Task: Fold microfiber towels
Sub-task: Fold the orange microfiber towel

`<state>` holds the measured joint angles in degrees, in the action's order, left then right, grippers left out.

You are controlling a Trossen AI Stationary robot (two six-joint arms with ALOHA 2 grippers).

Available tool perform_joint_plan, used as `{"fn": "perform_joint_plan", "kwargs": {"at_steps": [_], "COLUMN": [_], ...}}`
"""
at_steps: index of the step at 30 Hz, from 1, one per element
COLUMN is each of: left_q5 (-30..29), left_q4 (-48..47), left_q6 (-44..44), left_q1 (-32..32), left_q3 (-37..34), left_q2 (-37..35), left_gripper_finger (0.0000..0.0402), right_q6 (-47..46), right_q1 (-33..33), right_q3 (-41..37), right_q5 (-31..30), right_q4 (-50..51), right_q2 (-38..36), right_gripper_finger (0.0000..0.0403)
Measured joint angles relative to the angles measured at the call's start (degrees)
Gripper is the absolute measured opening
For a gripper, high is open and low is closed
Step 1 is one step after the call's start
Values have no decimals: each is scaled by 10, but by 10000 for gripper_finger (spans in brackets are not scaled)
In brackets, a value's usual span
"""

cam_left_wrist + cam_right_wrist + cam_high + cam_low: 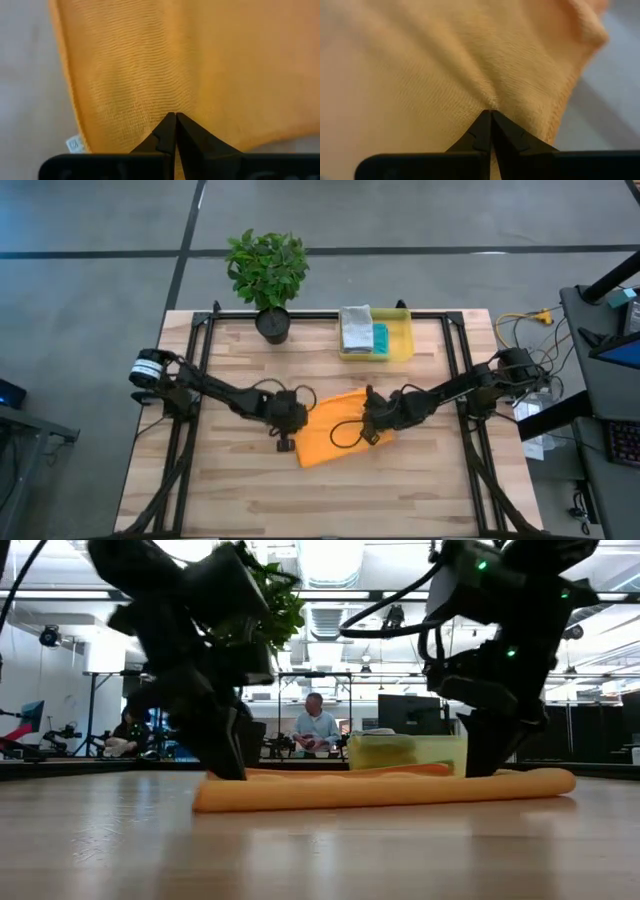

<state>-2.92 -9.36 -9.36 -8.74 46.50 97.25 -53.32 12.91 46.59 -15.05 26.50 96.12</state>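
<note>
Pale wooden planks make up the bench (250,490), which stands on a grey floor with a dark metal frame around its edges. At the far edge a small green potted plant (267,275) sits in a dark pot, and just beside it a translucent yellow plastic bin (400,345) holds folded cloths, a light grey microfiber towel (356,328) next to a teal microfiber towel (380,338). Near the middle of the bench lies the soft orange microfiber towel (335,442), spread flat with one side rumpled into a low ridge. The left hand (175,116) is down at the towel's left side, its dark fingers pressed together with their tips pinching the orange fabric close to a hemmed edge that carries a small white label (75,144). The right hand (490,113) is down at the towel's right side, likewise clenched, with a small pucker of orange cloth gathered at its fingertips near a curled edge. Across the room behind the bench, a person (317,727) sits among desks and monitors.
</note>
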Motion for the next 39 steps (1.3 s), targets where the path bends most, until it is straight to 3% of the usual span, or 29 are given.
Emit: {"fn": "perform_joint_plan", "kwargs": {"at_steps": [11, 19, 24, 28, 34, 39], "left_q5": [-53, -64, -62, -83, -195, -166], "left_q4": [73, 89, 91, 45, -12, -12], "left_q6": [-210, -321, -315, -293, -258, -153], "left_q1": [-143, -186, -197, -200, -195, -143], "left_q3": [10, 105, 212, 269, 280, 276], "left_q2": [20, 111, 187, 208, 150, 125], "left_gripper_finger": [0, 0, 0, 0, 0, 0], "right_q6": [129, 205, 229, 235, 220, 144], "right_q1": [-60, -82, -83, -80, -38, 47], "right_q3": [-2, -3, -2, -2, -9, -23], "right_q5": [25, 57, 70, 53, -16, -49], "right_q4": [-60, -110, -119, -119, -119, -149], "right_q2": [0, 1, 9, 0, -94, -147], "right_gripper_finger": [8, 8, 8, 8, 8, 8]}}
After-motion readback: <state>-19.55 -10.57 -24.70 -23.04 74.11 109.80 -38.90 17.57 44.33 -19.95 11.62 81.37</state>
